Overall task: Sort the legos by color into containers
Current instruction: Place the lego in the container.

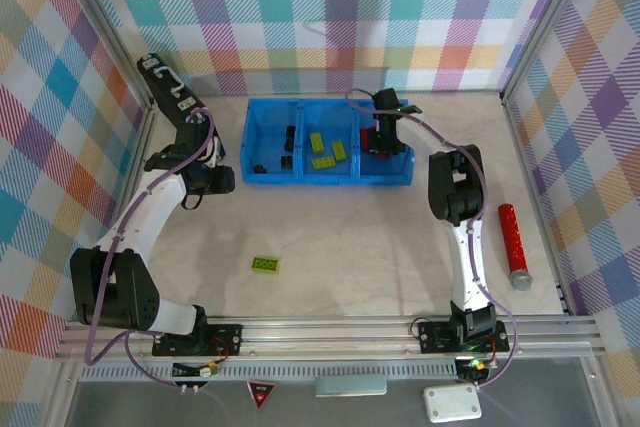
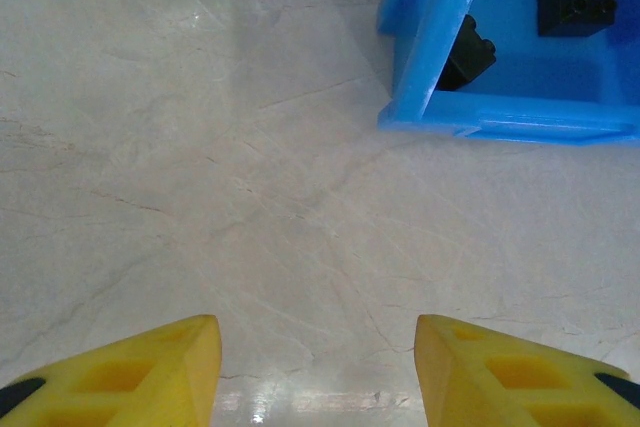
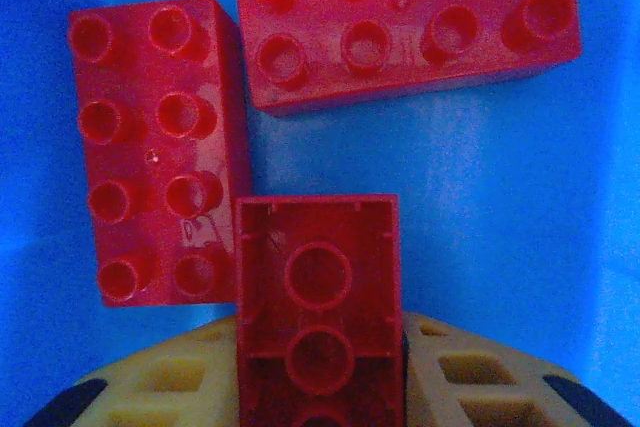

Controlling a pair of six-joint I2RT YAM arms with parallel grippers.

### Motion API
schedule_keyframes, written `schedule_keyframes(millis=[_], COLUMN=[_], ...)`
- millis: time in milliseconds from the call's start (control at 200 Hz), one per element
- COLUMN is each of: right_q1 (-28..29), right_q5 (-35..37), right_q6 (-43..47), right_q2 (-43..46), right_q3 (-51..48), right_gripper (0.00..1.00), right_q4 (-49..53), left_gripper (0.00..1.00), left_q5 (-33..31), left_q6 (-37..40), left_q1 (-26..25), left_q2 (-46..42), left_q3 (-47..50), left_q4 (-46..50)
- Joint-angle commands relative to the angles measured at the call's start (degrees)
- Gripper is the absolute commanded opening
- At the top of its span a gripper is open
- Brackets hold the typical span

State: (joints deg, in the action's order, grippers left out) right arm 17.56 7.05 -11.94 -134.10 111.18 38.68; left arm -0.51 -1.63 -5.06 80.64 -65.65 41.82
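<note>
Top external view shows the pale desk (image 1: pixel 350 237) bearing the blue bin (image 1: pixel 300 180) at its far middle, its three containers side by side: black legos (image 1: pixel 289 135) in the left one, lime legos (image 1: pixel 322 144) in the middle one, red in the right one. The right arm (image 1: pixel 455 187) reaches over that right container, and in the right wrist view the right jaws are clenched on a red lego (image 3: pixel 318 297), its hollow underside facing the camera, with two other red legos (image 3: pixel 160 147) lying studs up on the blue floor beyond it. The left arm (image 1: pixel 150 207) sits just beside the bin's left end; the left jaws stand released, bare desk between the yellow fingers (image 2: pixel 130 377). A red cylinder (image 1: pixel 513 245) lies near the right wall, and one lime lego (image 1: pixel 266 264) lies alone on the desk, well apart from the bin
</note>
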Motion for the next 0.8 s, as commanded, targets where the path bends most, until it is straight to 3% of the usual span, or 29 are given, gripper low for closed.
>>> schedule_keyframes(millis=[0, 390, 795], right_q1=[-0.6, -0.6, -0.5], right_q5=[-2.6, -8.5, -6.7], right_q6=[0.9, -1.3, -1.7], right_q2=[-0.3, 1.8, 3.7], right_q3=[1.7, -0.3, -0.7], right_gripper=[0.36, 0.46, 0.49], right_q4=[1.2, -0.8, 0.0], left_gripper=[0.54, 0.54, 0.54], left_q5=[1.2, 1.8, 1.7], left_q6=[1.2, 1.0, 0.9], left_q1=[0.9, 0.9, 0.9], left_q2=[0.1, -0.3, -0.3], left_q3=[-0.7, -0.4, -0.4], left_q4=[0.8, 0.4, 0.5])
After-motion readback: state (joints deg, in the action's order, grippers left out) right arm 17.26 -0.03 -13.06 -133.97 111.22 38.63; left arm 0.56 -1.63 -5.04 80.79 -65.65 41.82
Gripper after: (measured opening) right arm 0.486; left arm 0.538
